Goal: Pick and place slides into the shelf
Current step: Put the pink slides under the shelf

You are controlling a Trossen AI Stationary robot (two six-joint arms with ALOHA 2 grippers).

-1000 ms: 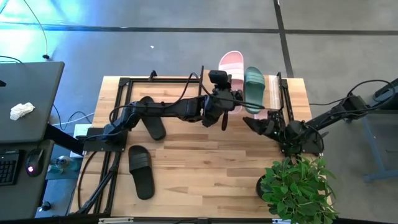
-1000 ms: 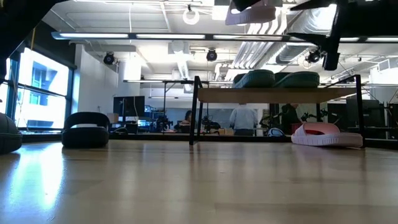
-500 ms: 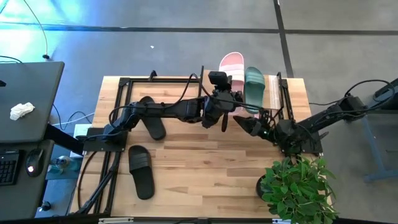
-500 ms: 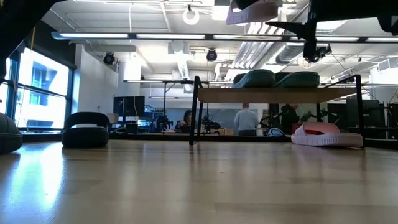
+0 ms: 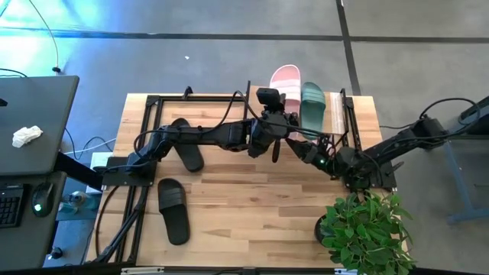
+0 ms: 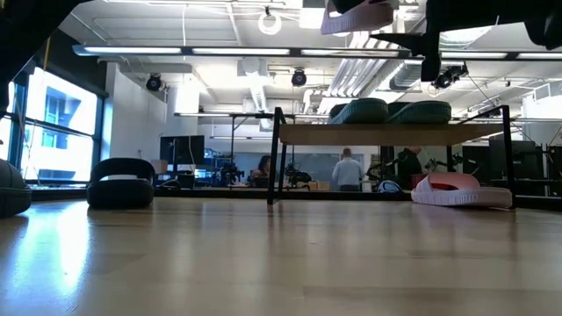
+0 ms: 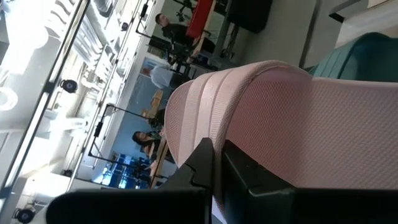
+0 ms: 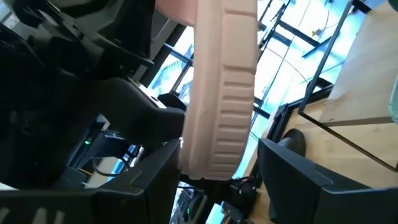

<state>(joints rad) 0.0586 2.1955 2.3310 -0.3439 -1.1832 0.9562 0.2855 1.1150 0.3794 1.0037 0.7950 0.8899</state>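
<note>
Change since earlier: right gripper (image 5: 299, 148) has slid leftward across the table toward the left arm's load and now sits just beside it; the left arm holds about the same spot.
Left gripper (image 5: 281, 131): raised above the table near the shelf's front edge, fingers (image 7: 249, 180) clamped together on a light-pink slide (image 7: 298, 124); the wrist view shows the wide ribbed strap right above the dark fingers.
Held pink slide, other views: in the low view it hangs at the top edge (image 6: 356, 16), higher than the shelf's board; in the right wrist view its ribbed sole edge (image 8: 222, 93) stands on end.
Right gripper, state: fingers (image 8: 305, 180) part open on either side of the sole's end, not seen touching it.
Shelf (image 6: 386, 133): at the table's far side, wooden board on thin black posts.
Sage-green slides: both on the top board in the low view (image 6: 360, 111) and (image 6: 423, 111); from above only one shows (image 5: 312, 109).
Second pink slide (image 6: 457, 189): on the tabletop under the board.
Black slides: one near the left arm's elbow (image 5: 186, 145), one nearer the front edge (image 5: 173, 210), well apart from the shelf.
Plant (image 5: 365, 229): at the table's front right corner.
Background: people (image 6: 349, 169) stand in the room beyond the table.
</note>
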